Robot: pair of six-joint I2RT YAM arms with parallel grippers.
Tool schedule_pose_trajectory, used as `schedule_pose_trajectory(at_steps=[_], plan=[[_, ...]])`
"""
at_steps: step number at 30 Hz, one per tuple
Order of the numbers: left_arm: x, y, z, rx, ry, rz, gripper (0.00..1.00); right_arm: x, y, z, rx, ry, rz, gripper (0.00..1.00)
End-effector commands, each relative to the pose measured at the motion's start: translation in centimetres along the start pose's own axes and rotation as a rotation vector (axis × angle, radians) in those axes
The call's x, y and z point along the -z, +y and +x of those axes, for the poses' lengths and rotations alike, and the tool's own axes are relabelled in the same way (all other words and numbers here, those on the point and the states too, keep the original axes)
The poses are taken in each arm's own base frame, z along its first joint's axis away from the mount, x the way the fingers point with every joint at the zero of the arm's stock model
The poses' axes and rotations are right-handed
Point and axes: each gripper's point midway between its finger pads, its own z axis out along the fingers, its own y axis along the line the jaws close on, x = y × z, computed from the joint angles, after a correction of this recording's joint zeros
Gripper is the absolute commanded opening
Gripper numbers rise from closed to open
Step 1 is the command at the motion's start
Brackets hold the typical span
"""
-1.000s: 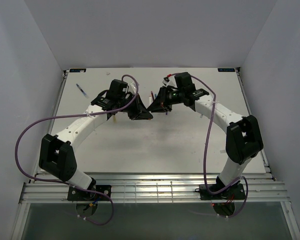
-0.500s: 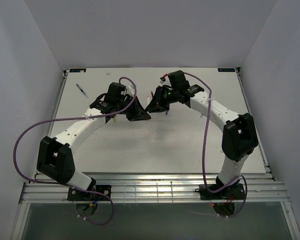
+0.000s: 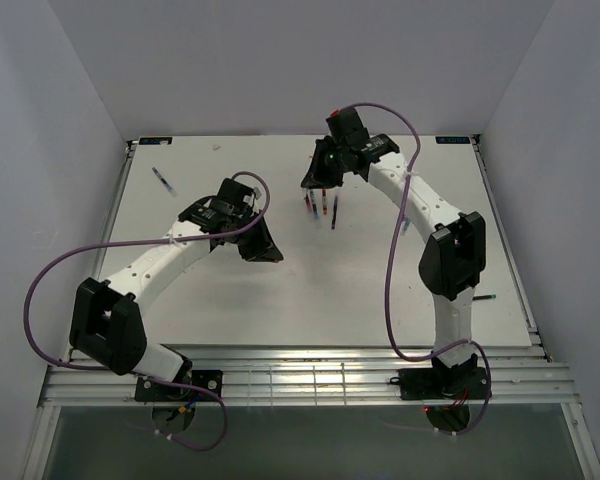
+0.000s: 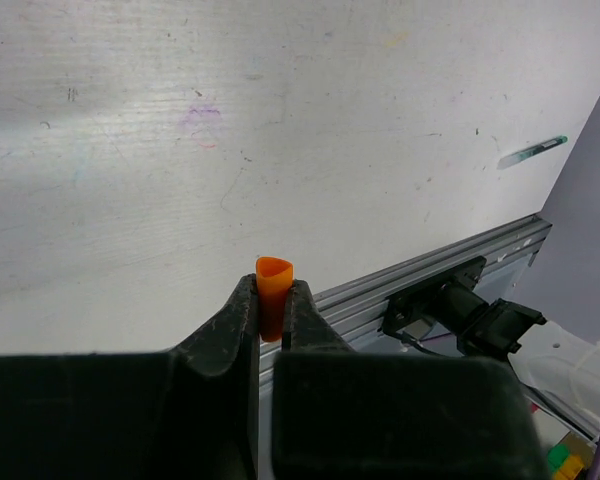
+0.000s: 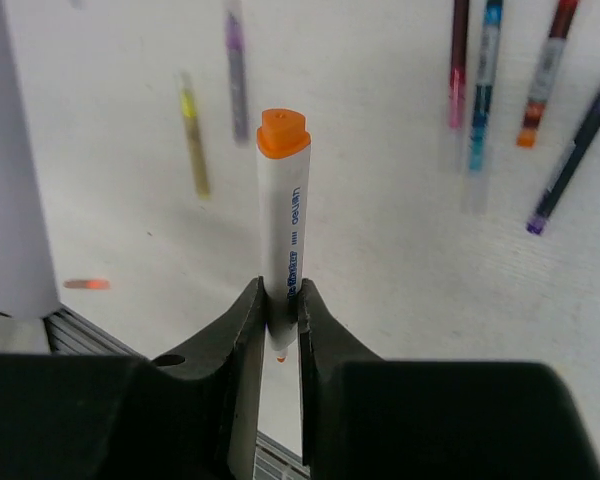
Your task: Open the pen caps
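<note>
Right arm (image 3: 425, 205) retreated | left jaws pinch orange cap (image 4: 274, 297) | right jaws grip pen (image 5: 283, 225)

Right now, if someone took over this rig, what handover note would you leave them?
Left tool: shut on an orange cap, held above the table.
Right tool: shut on an orange-ended pen, its writing tip apparently bare.
Done: that one pen looks uncapped.
Left: set both down, then work through the loose pens lying on the table; whether those are capped cannot be told.
</note>
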Motion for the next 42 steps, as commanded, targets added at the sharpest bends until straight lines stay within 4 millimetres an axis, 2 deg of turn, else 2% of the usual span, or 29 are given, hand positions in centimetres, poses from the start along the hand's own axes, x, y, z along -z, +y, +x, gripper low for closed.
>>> schedule_pose_trajectory(at_steps=[1, 2, 4, 5, 8, 9, 12, 17, 26, 33, 42], plan=[[-0.3, 1.1, 0.6, -0.002, 0.012, -0.032, 0.0, 0.5, -3.1, 5.1, 0.116, 0.145, 0.086, 0.08], [-0.8, 1.6, 1.1, 0.006, 0.03, -0.041, 0.0, 0.0, -4.7, 8.2, 0.14, 0.229, 0.092, 0.08], [-1.4, 2.2, 1.4, 0.018, 0.042, -0.054, 0.0, 0.5, -4.6, 9.5, 0.165, 0.22, 0.049, 0.08], [-1.6, 2.5, 1.5, 0.025, 0.039, -0.062, 0.0, 0.2, -5.6, 11.8, 0.151, 0.273, 0.041, 0.08], [-2.5, 3.6, 2.3, 0.044, 0.034, -0.062, 0.0, 0.0, -5.3, 13.0, 0.146, 0.287, 0.01, 0.08], [-3.0, 4.7, 3.2, 0.066, 0.053, -0.084, 0.0, -0.4, -5.4, 13.4, 0.138, 0.302, 0.015, 0.08], [-3.9, 5.9, 4.4, 0.089, 0.067, -0.085, 0.0, -1.4, -5.0, 14.2, 0.117, 0.336, -0.002, 0.08], [-4.8, 6.2, 5.0, 0.078, 0.046, -0.076, 0.0, -2.7, -4.5, 15.3, 0.093, 0.362, -0.012, 0.08], [-7.0, 5.1, 7.2, 0.064, 0.125, -0.035, 0.0, -5.3, -4.1, 17.4, 0.098, 0.424, -0.002, 0.08], [-8.5, 5.4, 8.1, 0.083, 0.18, -0.022, 0.01, -6.6, -5.6, 18.6, 0.1, 0.457, 0.041, 0.08], [-9.5, 6.3, 8.4, 0.083, 0.202, -0.05, 0.19, -6.8, -6.0, 20.2, 0.105, 0.485, 0.057, 0.1]])
